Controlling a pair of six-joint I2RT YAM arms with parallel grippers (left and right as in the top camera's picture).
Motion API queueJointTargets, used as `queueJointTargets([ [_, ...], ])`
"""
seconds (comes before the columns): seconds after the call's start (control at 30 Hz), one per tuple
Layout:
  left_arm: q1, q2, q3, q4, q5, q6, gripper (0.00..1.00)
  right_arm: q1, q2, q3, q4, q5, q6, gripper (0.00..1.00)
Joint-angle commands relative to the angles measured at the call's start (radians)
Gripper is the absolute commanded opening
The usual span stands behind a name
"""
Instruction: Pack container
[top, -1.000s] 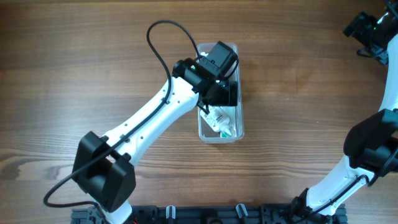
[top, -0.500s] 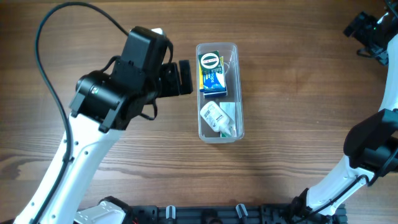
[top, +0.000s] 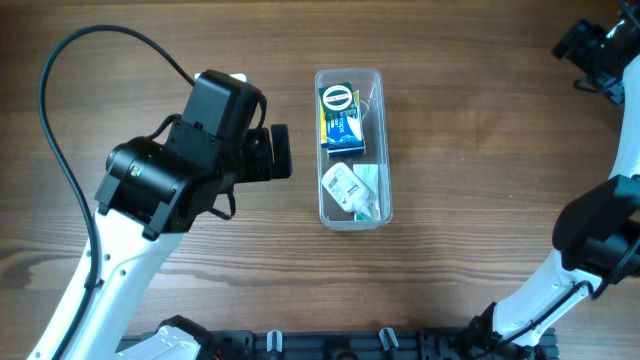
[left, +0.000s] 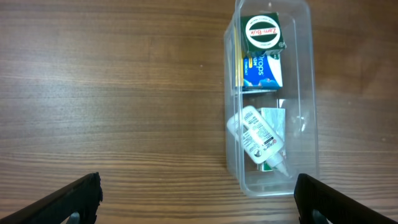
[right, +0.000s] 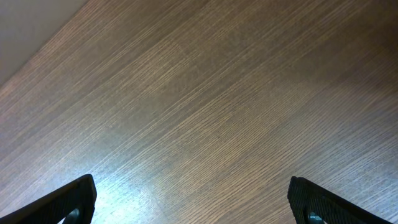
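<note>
Two hands, both splayed and empty; left hand (top: 280, 152) hovers beside the container (top: 384, 140); right hand (right: 193, 196) well apart.

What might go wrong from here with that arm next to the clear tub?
The open left gripper hangs high beside the container; a careless descent might knock it askew. Inside, the white bottle lies slanted over a packet, so another item pushed in may jam or ride above the rim.
</note>
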Motion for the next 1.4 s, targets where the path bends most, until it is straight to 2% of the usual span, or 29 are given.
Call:
queueJointTargets([
  [0.0, -0.001, 0.001, -0.008, -0.002, -0.016, 0.012, 1.0, 0.002, 0.013, 0.002, 0.003, 0.01, 0.012, 1.0],
  [0.3, -0.001, 0.005, -0.024, -0.071, -0.016, 0.031, 0.99, 0.002, 0.013, 0.002, 0.003, 0.01, 0.012, 1.0],
  [0.4, -0.001, -0.002, -0.083, -0.026, -0.016, 0.081, 1.0, 0.002, 0.013, 0.002, 0.003, 0.01, 0.012, 1.0],
  [0.53, 0.0, -0.091, -0.264, 0.18, -0.016, 0.183, 1.0, 0.002, 0.013, 0.002, 0.002, 0.01, 0.012, 1.0],
  [0.6, 0.005, -0.16, -0.391, 0.311, -0.017, 0.185, 1.0, 0.002, 0.013, 0.002, 0.002, 0.01, 0.012, 1.0],
  [0.73, 0.06, -0.333, -0.698, 0.637, -0.016, 0.184, 1.0, 0.002, 0.013, 0.002, 0.002, 0.01, 0.012, 1.0],
  [0.83, 0.143, -0.546, -1.009, 0.942, 0.028, 0.185, 1.0, 0.002, 0.013, 0.002, 0.002, 0.01, 0.012, 1.0],
  [0.87, 0.164, -0.602, -1.076, 0.989, 0.047, 0.185, 1.0, 0.002, 0.013, 0.002, 0.003, 0.01, 0.012, 1.0],
  [1.03, 0.246, -0.879, -1.366, 1.187, 0.162, 0.184, 1.0, 0.002, 0.013, 0.002, 0.003, 0.01, 0.012, 1.0],
  [1.2, 0.3, -1.048, -1.482, 1.269, 0.206, 0.197, 1.0, 0.002, 0.013, 0.002, 0.002, 0.01, 0.012, 1.0],
  [1.3, 0.311, -1.152, -1.497, 1.269, 0.301, 0.362, 1.0, 0.002, 0.013, 0.002, 0.002, 0.01, 0.012, 1.0],
  [1.37, 0.322, -1.198, -1.497, 1.263, 0.336, 0.42, 1.0, 0.002, 0.013, 0.002, 0.003, 0.01, 0.012, 1.0],
])
